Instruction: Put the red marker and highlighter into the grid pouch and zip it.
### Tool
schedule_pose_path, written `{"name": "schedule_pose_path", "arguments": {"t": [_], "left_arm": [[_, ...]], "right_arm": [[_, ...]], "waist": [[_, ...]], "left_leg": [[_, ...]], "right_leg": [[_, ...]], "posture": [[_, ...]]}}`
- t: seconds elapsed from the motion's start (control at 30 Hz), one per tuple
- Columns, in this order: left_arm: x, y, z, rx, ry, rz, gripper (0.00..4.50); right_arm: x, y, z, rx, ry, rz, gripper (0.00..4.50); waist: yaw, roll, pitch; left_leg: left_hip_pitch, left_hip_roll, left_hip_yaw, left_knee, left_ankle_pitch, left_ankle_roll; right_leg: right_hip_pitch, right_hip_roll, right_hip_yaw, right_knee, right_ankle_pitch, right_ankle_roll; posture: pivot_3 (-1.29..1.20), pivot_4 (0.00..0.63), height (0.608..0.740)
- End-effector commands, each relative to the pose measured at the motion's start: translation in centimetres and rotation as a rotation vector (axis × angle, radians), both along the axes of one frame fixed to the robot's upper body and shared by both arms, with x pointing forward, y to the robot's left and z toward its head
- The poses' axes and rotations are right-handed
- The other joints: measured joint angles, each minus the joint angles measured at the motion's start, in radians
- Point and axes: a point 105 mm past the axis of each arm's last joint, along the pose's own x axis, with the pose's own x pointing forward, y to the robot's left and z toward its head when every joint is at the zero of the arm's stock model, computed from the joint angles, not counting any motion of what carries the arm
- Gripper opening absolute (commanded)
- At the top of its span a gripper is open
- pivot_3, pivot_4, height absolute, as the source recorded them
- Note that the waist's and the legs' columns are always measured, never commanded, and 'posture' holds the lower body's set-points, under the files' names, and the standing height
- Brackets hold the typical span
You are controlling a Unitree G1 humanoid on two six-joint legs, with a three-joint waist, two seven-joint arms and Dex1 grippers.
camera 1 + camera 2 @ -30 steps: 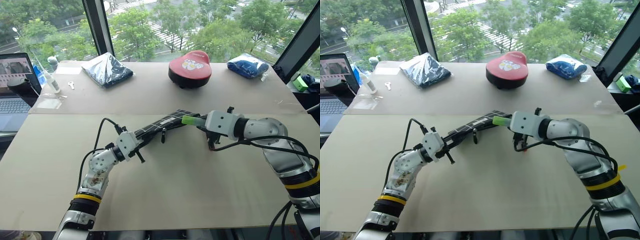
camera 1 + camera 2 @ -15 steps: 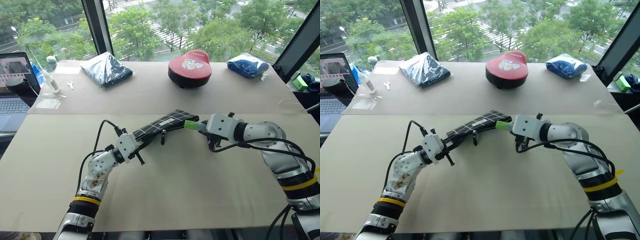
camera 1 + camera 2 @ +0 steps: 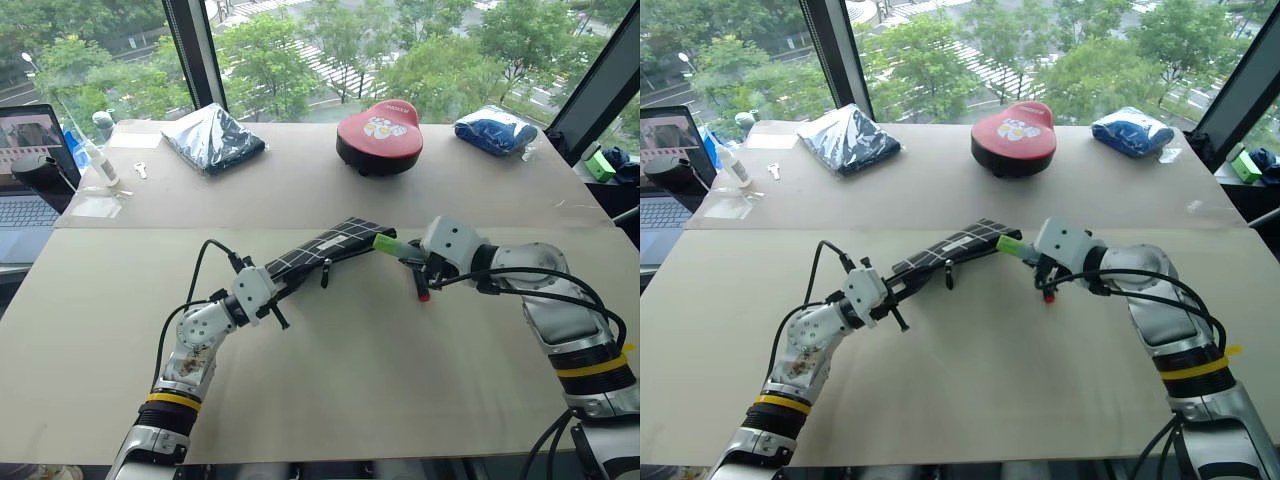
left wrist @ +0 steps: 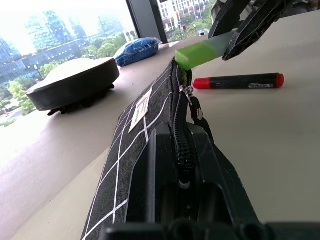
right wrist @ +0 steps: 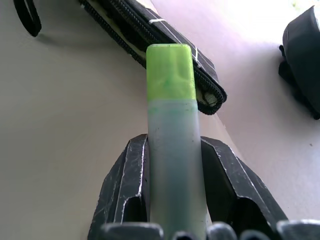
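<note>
The grid pouch (image 3: 325, 249) is the landmark here: a flat, soft fabric case that looks likely to sag and fold if left unsupported, so it is sensibly taken by one end. The left hand (image 3: 268, 292) is clamped shut on the pouch's near end, holding it raised off the worktop (image 3: 330, 380) with the zipper edge turned up, the slot standing partly open at the far end and the zipper pull (image 4: 195, 113) dangling just short of that opening. The right hand (image 5: 175, 200) grips the highlighter (image 5: 172, 135) by its pale translucent body, fingers (image 5: 122, 192) pressed on either side, the light green cap leading and poised right at the pouch's open far end. The highlighter seems light, rigid and smooth plastic, liable to slip or pivot if pinched loosely; a hold at mid-barrel, as it has now, should let it slide in lengthwise. The red marker (image 4: 239, 81) lies flat on the worktop just beside the pouch's far end, beneath the right hand. Slim, stiff and round, it will probably roll when nudged, so pinching it across the barrel near its middle looks safest.
</note>
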Motion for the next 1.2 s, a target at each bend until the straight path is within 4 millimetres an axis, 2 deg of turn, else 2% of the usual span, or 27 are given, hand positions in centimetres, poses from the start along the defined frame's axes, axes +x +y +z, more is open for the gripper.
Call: {"name": "schedule_pose_path", "arguments": {"t": [0.03,0.57,0.7,0.83,1.2], "left_arm": [[0.0,-0.1,1.6,-0.017,-0.058,-0.006,0.00],[0.1,-0.1,1.7,-0.016,-0.060,-0.003,0.00],[0.0,-0.1,1.7,-0.018,-0.060,-0.003,0.00],[0.0,-0.1,1.7,-0.018,-0.060,-0.002,0.00],[0.0,-0.2,1.8,-0.022,-0.062,-0.001,0.00]], "right_arm": [[0.0,-0.4,1.7,0.056,-0.026,-0.020,1.07],[0.2,-0.4,1.1,0.090,0.017,-0.038,1.07],[-0.3,0.5,1.1,0.129,0.044,-0.009,1.07],[-1.6,1.3,0.2,0.120,0.095,0.047,1.07],[-0.6,1.0,0.2,0.107,0.090,0.003,1.07]], "waist": [[0.000,0.000,0.000],[-0.001,0.000,0.000],[0.000,0.000,0.000],[0.000,0.000,0.000],[-0.001,0.000,0.000]], "left_leg": [[0.000,0.000,0.000,0.000,0.000,0.001],[0.000,0.000,0.000,0.000,-0.001,0.002],[0.000,0.000,0.000,0.000,-0.001,0.001],[0.000,0.000,0.000,0.000,-0.001,0.002],[0.000,0.000,0.000,0.000,-0.001,0.001]], "right_leg": [[0.000,0.000,0.000,0.000,0.000,0.000],[0.000,0.000,0.000,0.000,0.000,0.000],[0.000,0.000,0.000,0.000,0.000,0.000],[0.000,0.000,0.000,0.000,0.000,0.000],[0.000,0.000,0.000,0.000,0.000,0.000]], "posture": [[0.00,0.150,0.740],[0.00,0.150,0.740],[0.00,0.150,0.740],[0.00,0.150,0.740],[0.00,0.150,0.740]]}}
